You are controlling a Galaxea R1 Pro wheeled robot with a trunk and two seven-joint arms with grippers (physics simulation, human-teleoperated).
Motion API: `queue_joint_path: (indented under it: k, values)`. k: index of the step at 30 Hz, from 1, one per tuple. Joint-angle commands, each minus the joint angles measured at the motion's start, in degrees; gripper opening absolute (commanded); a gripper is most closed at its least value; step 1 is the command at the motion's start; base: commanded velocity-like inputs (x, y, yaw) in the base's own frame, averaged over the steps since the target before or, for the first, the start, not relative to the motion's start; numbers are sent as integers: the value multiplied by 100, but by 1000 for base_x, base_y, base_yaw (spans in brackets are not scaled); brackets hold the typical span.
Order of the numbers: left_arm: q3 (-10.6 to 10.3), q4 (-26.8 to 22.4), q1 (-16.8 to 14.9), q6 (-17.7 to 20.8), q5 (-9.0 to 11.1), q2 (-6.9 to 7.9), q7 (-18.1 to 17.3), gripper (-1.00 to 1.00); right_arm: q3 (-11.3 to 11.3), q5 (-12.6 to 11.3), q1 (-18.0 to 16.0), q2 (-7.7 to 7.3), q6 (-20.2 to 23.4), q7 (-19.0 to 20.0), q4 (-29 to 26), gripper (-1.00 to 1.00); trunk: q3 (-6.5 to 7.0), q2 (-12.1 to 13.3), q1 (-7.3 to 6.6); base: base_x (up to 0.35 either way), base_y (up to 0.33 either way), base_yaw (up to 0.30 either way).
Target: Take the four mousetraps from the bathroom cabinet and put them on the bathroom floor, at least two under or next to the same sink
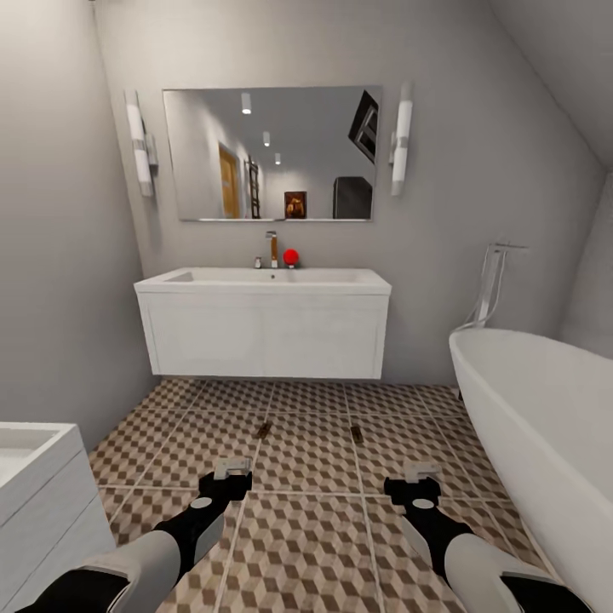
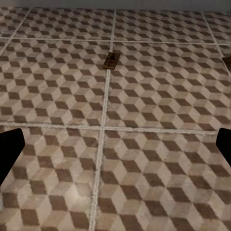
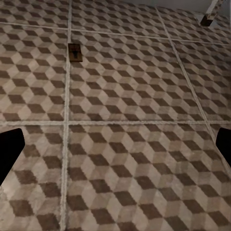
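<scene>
2 mousetraps, one [image 1: 264, 430] & another [image 1: 357, 434], lie on the bathroom floor [image 1: 315, 519] just in front of the bathroom sink [image 1: 264, 285]. Left gripper [image 1: 232, 467] & right gripper [image 1: 423, 472] hover above the tiles, jaws spread, nothing held. Looks like halfway; imo next it's back to the cabinet for the other 2.

Two mousetraps [image 1: 264, 430] [image 1: 357, 433] flat on bathroom floor [image 1: 306, 528], near bathroom sink [image 1: 264, 279]

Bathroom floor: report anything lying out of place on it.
Two small tan wooden mousetraps lie on the cube-patterned tile floor before the white wall-hung sink vanity: one left, one right. Odd for a bathroom, though neither looks damaged.
</scene>
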Motion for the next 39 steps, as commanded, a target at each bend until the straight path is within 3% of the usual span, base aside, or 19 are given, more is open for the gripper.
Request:
queue_joint_path:
  k: [1,39]
  values:
    - [-51,6,-4,-21,59,2,19,100,-49,57,-4,5,-17,-16,9,100,12,39,-24,0,0,0]
    - [-62,78,-4,-13,72,-11,19,100,-49,90,-4,-11,-3,-16,20,100,694,1563,-858,0,0,0]
